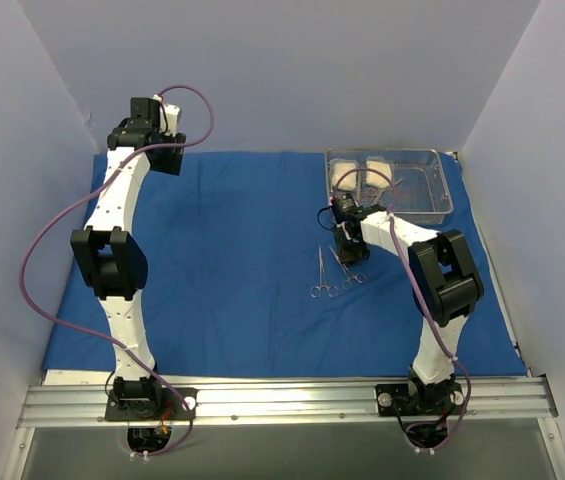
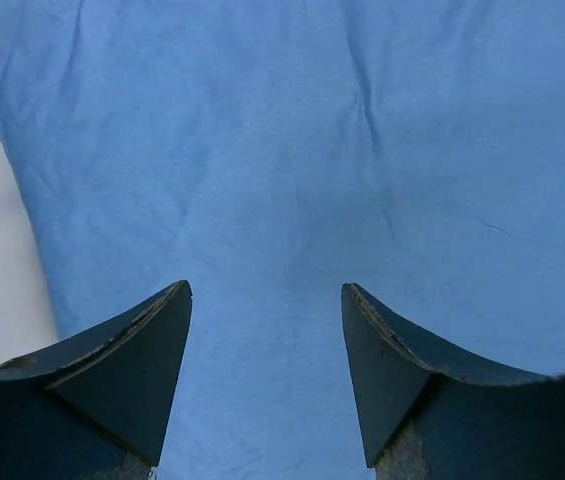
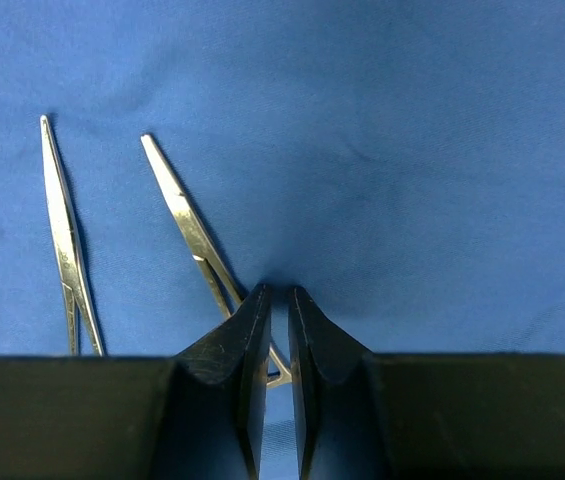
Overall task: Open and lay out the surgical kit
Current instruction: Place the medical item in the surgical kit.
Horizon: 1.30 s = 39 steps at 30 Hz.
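Blue cloth wrap [image 1: 222, 250] covers the bench [image 1: 67, 378], two clamps [image 1: 324, 275] on it.
Left tool [image 2: 265, 290] gapes wide over bare cloth; right tool [image 3: 279, 292], barely parted, above one clamp [image 3: 187, 215].

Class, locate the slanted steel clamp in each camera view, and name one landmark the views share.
Top external: slanted clamp, right of centre, beside the straight clamp.
Left wrist: not in it.
Right wrist: slanted clamp left of centre, running down behind the right gripper.
Shared landmark: the blue cloth.
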Available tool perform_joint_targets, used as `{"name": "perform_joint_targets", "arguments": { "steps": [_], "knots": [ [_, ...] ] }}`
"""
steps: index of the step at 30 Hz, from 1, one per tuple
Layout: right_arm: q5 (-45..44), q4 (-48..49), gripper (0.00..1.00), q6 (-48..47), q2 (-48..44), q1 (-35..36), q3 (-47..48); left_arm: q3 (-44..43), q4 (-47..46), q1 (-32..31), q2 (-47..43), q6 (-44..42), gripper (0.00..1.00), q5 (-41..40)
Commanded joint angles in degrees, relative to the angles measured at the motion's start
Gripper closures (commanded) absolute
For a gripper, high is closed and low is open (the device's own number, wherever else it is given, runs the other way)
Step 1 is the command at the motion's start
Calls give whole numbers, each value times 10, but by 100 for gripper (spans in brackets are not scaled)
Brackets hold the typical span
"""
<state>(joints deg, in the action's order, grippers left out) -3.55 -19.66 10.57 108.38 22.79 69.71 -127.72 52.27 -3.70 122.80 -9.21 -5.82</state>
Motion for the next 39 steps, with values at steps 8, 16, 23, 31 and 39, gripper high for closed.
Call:
{"name": "perform_joint_targets", "arguments": {
  "steps": [8,16,23,31,39],
  "knots": [
    [-2,-69,90,2,-36,-5,27,0,-19,6,-27,9,29,11],
    [29,-78,88,-9,-48,-2,30,2,-13,6,-25,9,29,26],
    [44,-63,88,-11,-11,-3,15,14,-13,6,-26,16,29,36],
    [32,-64,89,-8,10,-9,-6,15,-12,10,-25,16,29,38],
    [21,-63,96,1,12,-11,-34,17,-13,11,-23,17,29,40]
  ]
}}
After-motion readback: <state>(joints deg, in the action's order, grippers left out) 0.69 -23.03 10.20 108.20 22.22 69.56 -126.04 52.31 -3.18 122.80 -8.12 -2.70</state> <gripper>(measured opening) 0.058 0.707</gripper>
